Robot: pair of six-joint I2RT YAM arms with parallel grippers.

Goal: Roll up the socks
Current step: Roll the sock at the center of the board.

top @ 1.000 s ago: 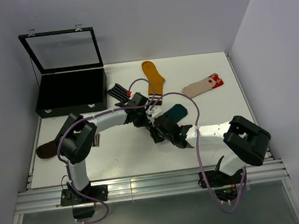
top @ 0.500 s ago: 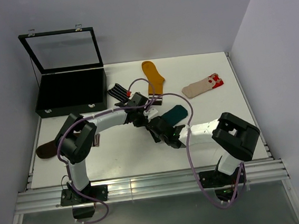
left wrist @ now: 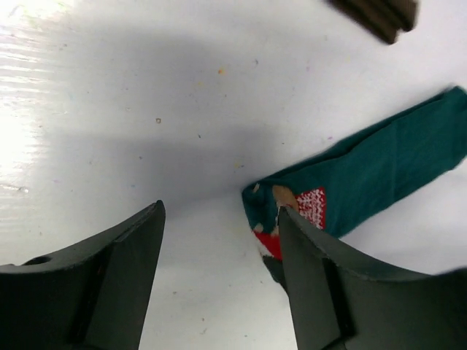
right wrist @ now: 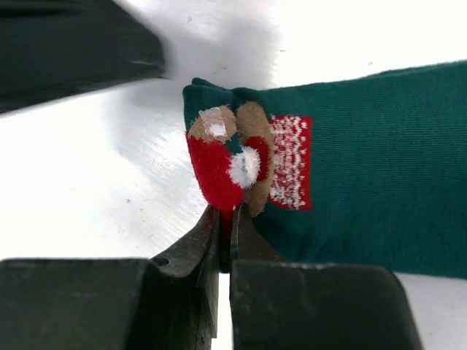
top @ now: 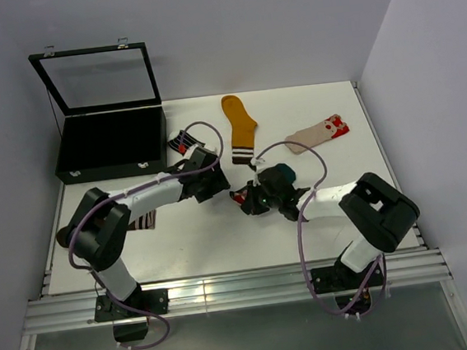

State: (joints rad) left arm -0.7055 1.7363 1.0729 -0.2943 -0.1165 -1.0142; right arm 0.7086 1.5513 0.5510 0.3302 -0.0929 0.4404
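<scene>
Right gripper (right wrist: 225, 216) pinched shut on figured end of teal sock (right wrist: 379, 182); sock on table (top: 191, 245), long axis running rightward from the jaws in the wrist view; left gripper (left wrist: 219, 211) open, empty, just beside that end.

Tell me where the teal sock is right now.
In the top view the teal sock lies mid-table, just right of centre and below the mustard sock; the right gripper is shut on its patterned end.
</scene>
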